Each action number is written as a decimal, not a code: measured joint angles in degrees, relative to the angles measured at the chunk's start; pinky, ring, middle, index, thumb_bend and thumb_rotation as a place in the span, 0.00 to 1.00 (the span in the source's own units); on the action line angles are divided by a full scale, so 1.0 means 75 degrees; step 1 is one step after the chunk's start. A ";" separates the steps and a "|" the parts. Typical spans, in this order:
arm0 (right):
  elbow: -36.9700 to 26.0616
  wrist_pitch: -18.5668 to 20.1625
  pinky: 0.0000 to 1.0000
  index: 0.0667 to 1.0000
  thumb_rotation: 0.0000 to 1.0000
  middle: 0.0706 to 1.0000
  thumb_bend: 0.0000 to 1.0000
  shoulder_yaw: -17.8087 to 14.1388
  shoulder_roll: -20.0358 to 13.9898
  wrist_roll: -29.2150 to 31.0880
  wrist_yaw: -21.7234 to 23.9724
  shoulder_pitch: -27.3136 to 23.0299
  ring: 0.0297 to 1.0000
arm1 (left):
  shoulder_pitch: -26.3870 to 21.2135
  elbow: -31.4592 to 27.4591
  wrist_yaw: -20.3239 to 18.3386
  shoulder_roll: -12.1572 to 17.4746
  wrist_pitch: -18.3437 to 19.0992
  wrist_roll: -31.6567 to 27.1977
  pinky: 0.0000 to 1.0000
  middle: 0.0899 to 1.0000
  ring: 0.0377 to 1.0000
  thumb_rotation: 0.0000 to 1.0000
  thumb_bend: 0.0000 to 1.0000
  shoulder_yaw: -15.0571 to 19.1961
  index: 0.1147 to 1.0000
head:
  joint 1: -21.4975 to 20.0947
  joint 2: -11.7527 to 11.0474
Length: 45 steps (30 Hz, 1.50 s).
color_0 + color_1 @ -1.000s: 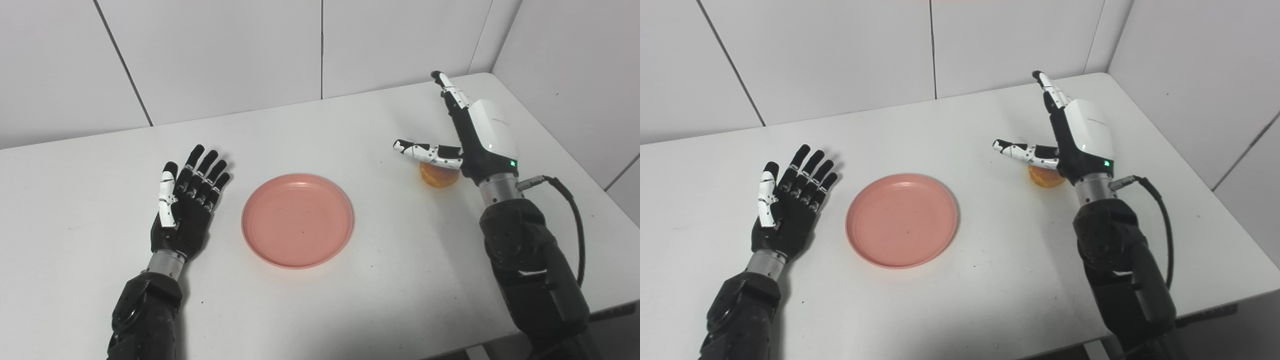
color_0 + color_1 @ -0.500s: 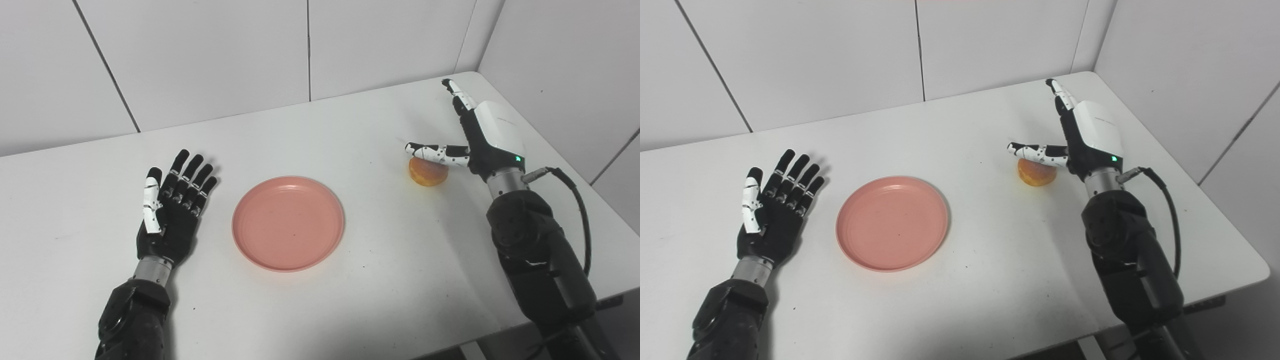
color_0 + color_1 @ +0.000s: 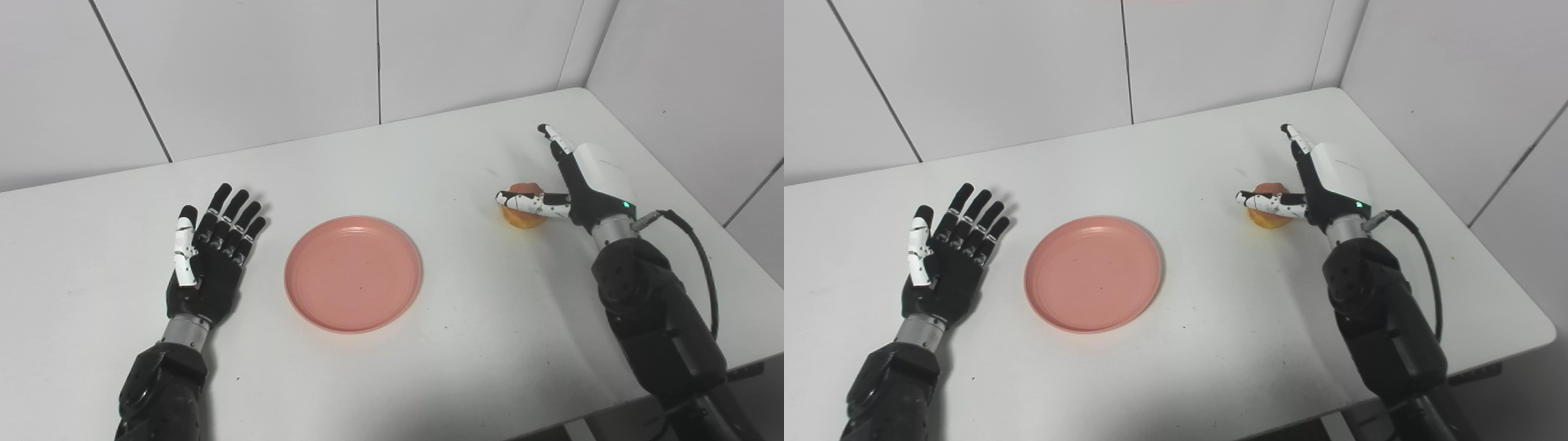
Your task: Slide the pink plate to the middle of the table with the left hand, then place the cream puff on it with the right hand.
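No legible text, labels or numbers anywhere

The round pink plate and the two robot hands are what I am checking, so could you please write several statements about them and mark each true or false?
1. The round pink plate lies near the middle of the white table, with nothing on it. True.
2. The left hand grips the plate's rim. False: it lies flat and open on the table beside the plate, apart from it.
3. The round golden cream puff sits on the plate. False: it is on the table, well off the plate, at the right hand.
4. The right hand's thumb crosses in front of the cream puff. True.
5. The right hand has closed on the cream puff. False: its fingers are extended past it.
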 measured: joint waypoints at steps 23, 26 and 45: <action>0.0771 0.0061 0.69 0.95 0.59 0.93 1.00 0.0383 0.0003 0.0260 0.0017 -0.0157 0.84 | 0.0047 -0.0151 0.0003 0.0058 0.0194 -0.0045 0.94 0.92 0.92 1.00 0.40 0.0009 0.91 | 0.0012 0.0106; 0.0891 0.0057 0.66 0.94 0.58 0.93 1.00 0.0425 -0.0025 0.0255 -0.0051 -0.0179 0.83 | 0.0108 -0.0245 0.0008 0.0070 0.0210 -0.0045 0.94 0.92 0.91 1.00 0.40 0.0010 0.91 | 0.0000 0.0117; 0.1213 0.0018 0.72 0.86 0.45 0.87 0.93 0.0521 -0.0238 0.0507 -0.0141 -0.0364 0.83 | 0.0124 -0.0324 0.0008 0.0097 0.0395 -0.0070 0.94 0.93 0.92 1.00 0.41 0.0031 0.92 | 0.0012 0.0199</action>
